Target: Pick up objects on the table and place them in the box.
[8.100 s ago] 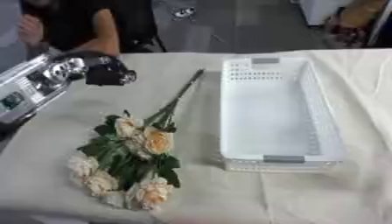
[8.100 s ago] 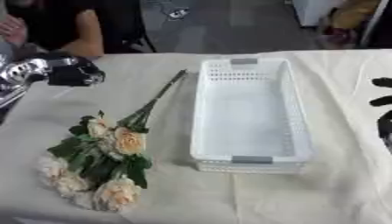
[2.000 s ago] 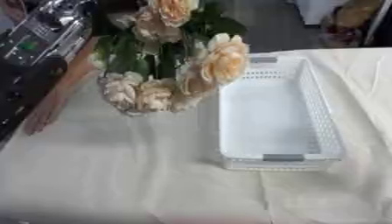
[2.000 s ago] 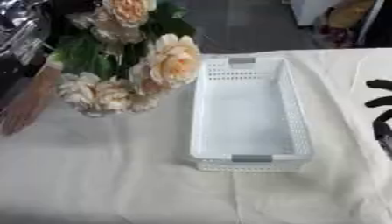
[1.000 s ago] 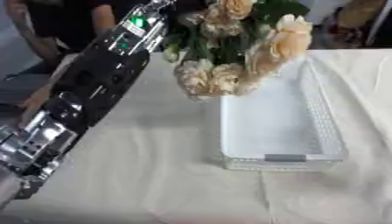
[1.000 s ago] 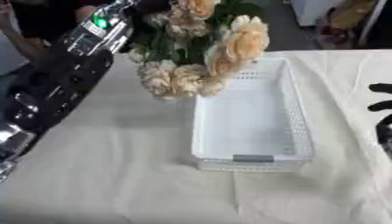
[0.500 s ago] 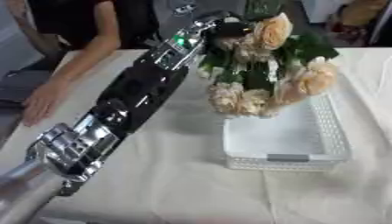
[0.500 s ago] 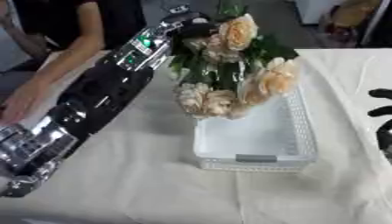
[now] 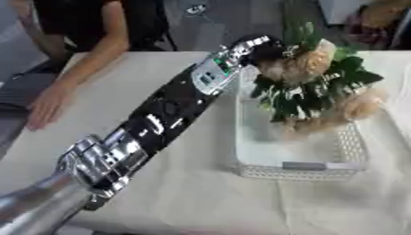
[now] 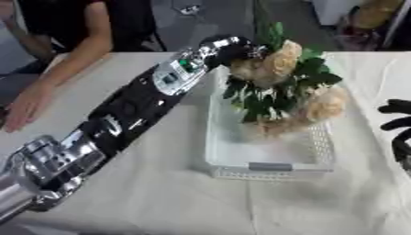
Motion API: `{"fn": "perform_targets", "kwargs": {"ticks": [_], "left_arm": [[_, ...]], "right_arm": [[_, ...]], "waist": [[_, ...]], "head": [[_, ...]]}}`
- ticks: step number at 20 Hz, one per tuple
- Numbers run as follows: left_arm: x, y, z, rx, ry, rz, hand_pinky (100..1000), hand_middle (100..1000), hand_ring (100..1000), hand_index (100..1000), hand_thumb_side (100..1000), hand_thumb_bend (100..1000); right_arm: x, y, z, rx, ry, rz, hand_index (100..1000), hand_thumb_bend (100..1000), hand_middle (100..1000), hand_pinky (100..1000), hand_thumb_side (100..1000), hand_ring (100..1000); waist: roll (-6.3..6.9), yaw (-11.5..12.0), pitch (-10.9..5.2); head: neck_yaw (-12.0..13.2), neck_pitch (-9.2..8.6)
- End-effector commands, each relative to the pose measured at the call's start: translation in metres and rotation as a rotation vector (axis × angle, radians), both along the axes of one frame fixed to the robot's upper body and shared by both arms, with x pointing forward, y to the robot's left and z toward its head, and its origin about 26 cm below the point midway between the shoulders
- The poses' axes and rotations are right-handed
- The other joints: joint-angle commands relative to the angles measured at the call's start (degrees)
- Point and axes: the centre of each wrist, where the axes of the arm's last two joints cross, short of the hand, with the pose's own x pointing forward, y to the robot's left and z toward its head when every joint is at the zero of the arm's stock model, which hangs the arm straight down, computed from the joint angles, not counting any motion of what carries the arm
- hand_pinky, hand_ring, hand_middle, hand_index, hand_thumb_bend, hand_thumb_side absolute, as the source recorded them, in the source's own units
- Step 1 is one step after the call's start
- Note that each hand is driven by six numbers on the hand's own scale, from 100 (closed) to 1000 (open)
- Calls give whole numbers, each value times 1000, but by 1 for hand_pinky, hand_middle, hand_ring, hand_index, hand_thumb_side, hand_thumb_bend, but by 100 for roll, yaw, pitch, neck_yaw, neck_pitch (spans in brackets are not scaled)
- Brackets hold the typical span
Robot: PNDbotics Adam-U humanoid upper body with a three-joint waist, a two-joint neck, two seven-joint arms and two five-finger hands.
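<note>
My left arm reaches from the lower left across the table, and my left hand (image 9: 258, 51) is shut on the stems of a bouquet (image 9: 314, 87) of pale peach roses with dark green leaves. The bouquet hangs blooms down over the white slotted basket (image 9: 302, 168), its lowest flowers within the basket's walls; whether they touch the floor of it I cannot tell. My right hand (image 10: 397, 124) shows at the right edge of the right eye view, open and idle, away from the basket.
The basket stands lengthwise on a table covered in cream cloth (image 9: 120, 82), which stretches left of and in front of it. My own left forearm (image 9: 164, 114) lies diagonally above that left part.
My left hand has carried the bouquet from the table's left, up and rightward, then lower over the basket. The right hand has stayed put.
</note>
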Motion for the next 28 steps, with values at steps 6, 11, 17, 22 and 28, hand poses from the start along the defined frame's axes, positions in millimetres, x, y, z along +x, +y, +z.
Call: {"fn": "perform_targets", "kwargs": {"ticks": [6, 11, 17, 22, 28], "left_arm": [[4, 7, 3, 108, -54, -6, 735, 931, 834, 909, 1000, 470], [5, 18, 7, 134, -72, 7, 727, 909, 820, 885, 1000, 396], [5, 79, 64, 258, -119, -21, 732, 862, 801, 854, 1000, 379], [-18, 133, 133, 333, -244, 44, 731, 843, 794, 840, 955, 357], [-60, 150, 189, 355, -473, 88, 734, 845, 798, 851, 834, 409]], "right_arm": [[2, 3, 6, -55, -34, 40, 978, 100, 865, 651, 472, 774], [2, 0, 5, -58, -30, 30, 979, 100, 865, 651, 484, 775], [0, -9, 4, -62, -17, -9, 982, 100, 867, 650, 478, 775], [-3, -18, 6, -62, -13, -46, 983, 100, 867, 650, 472, 775], [-4, -22, 8, -60, -13, -61, 983, 100, 868, 651, 467, 776]], "waist": [[-34, 16, -38], [-35, 32, -48], [9, 91, -100], [30, 157, -121], [29, 194, -126]], "head": [[79, -9], [80, -9], [-123, -9], [-287, -9], [-301, -9]]}}
